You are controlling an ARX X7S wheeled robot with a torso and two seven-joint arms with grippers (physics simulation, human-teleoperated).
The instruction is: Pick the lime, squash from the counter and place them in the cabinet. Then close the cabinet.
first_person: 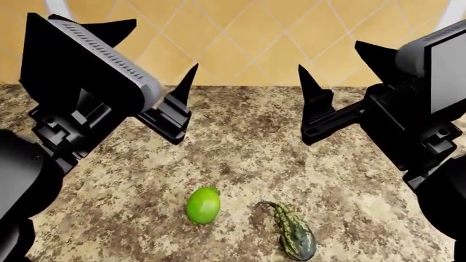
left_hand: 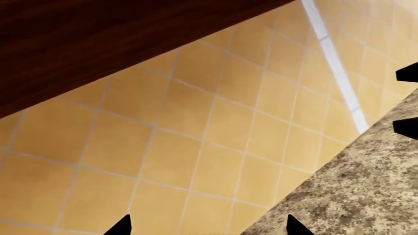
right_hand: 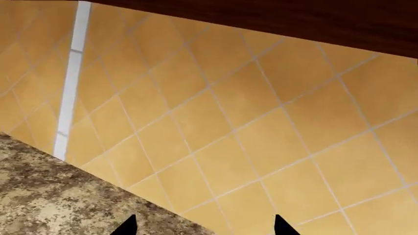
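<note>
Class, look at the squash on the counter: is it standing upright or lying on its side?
Lying on its side. In the head view the squash rests lengthwise on the counter, its curved stem pointing along the surface toward the lime.

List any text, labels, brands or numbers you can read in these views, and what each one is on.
None: no view shows any readable writing.
The lime, the squash and the counter carry no label.
The left gripper and right gripper housings are plain black and grey, with no brand or number.
The tiled wall and the dark wood panel above it are unmarked.
</note>
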